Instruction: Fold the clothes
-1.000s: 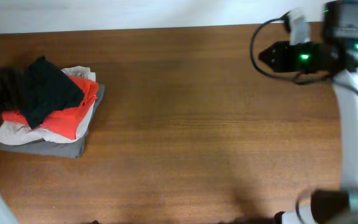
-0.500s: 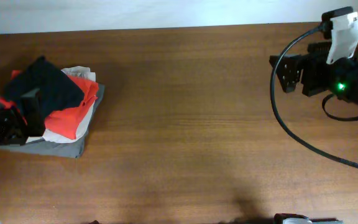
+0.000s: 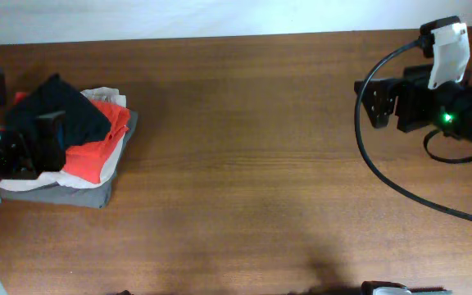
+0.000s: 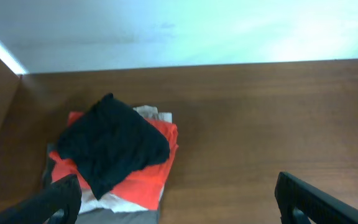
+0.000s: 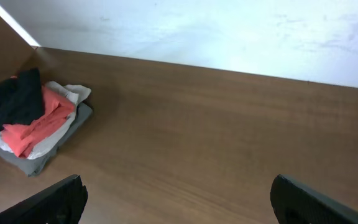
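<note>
While the left claw (image 4: 178, 202) gapes wide, the black garment (image 4: 112, 144) lies just ahead, atop the folded pile (image 4: 149, 185).

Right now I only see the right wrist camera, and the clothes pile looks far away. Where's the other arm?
Observer: The left gripper is at the left edge of the pile, as the overhead view shows.
Operator: Is it holding the black shirt?
Observer: No. In the left wrist view its fingers stand wide apart, with nothing between them.
Operator: Is the shirt neat?
Observer: It lies bunched on top of the red garment.
</note>
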